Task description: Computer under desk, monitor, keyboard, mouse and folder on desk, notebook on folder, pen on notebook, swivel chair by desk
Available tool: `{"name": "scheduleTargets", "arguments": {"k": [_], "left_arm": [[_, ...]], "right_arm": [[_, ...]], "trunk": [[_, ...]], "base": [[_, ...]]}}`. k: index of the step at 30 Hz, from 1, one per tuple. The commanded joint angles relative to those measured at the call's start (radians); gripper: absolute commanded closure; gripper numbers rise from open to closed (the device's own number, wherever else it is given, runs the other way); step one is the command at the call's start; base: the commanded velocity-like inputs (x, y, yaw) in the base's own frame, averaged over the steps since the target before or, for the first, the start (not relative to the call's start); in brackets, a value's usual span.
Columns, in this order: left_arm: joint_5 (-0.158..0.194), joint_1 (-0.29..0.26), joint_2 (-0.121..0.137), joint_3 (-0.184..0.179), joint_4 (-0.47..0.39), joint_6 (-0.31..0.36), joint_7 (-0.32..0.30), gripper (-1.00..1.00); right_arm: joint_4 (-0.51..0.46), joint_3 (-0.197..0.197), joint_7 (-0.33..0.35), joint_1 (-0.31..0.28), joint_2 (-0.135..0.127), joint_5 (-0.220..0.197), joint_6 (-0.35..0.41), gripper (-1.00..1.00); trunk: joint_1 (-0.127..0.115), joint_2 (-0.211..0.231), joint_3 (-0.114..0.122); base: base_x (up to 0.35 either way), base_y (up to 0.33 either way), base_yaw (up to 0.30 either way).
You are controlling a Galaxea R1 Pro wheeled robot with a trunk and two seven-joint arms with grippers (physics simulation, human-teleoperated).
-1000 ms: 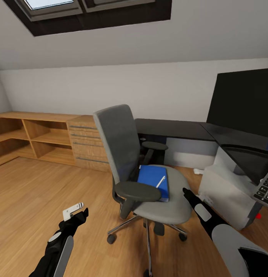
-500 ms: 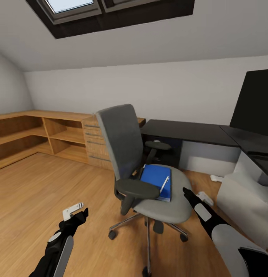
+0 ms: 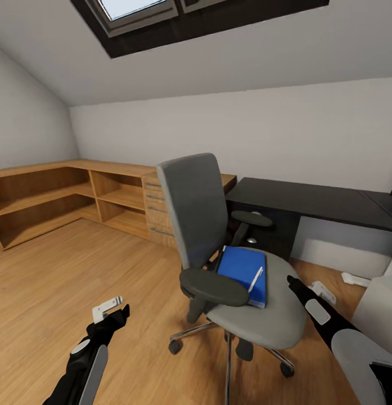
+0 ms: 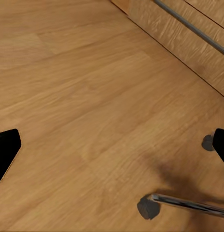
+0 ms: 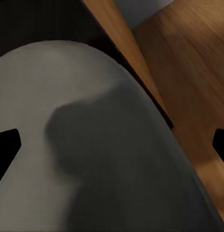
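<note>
Black armrest [image 3: 213, 286] blocks the folder [image 3: 243, 268] from the left; above is open

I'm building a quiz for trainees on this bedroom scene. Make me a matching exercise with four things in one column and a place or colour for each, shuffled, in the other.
Things:
1. folder
2. pen
3. swivel chair
4. left gripper

Places or colours:
A. white, lying on the blue cover
B. over bare wood floor, away from the chair
C. bright blue, on the grey seat
D. tall grey back, standing in front of the black desk

Pairs: 1-C, 2-A, 3-D, 4-B
</note>
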Motion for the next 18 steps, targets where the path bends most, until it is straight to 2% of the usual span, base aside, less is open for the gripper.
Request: {"name": "scheduleTargets", "arguments": {"k": [1, 18], "left_arm": [[0.01, -0.001, -0.001, 0.0, 0.0, 0.004, 0.004, -1.0], [0.01, -0.001, -0.001, -0.001, 0.011, 0.004, 0.004, -1.0]], "right_arm": [[0.002, 0.007, -0.002, 0.001, 0.111, -0.017, -0.003, -1.0], [0.002, 0.006, -0.002, 0.001, 0.11, -0.017, -0.003, -1.0]], "trunk": [[0.0, 0.0, -0.001], [0.0, 0.0, -0.001]], "base": [[0.007, 0.0, 0.087], [-0.008, 0.0, 0.007]]}}
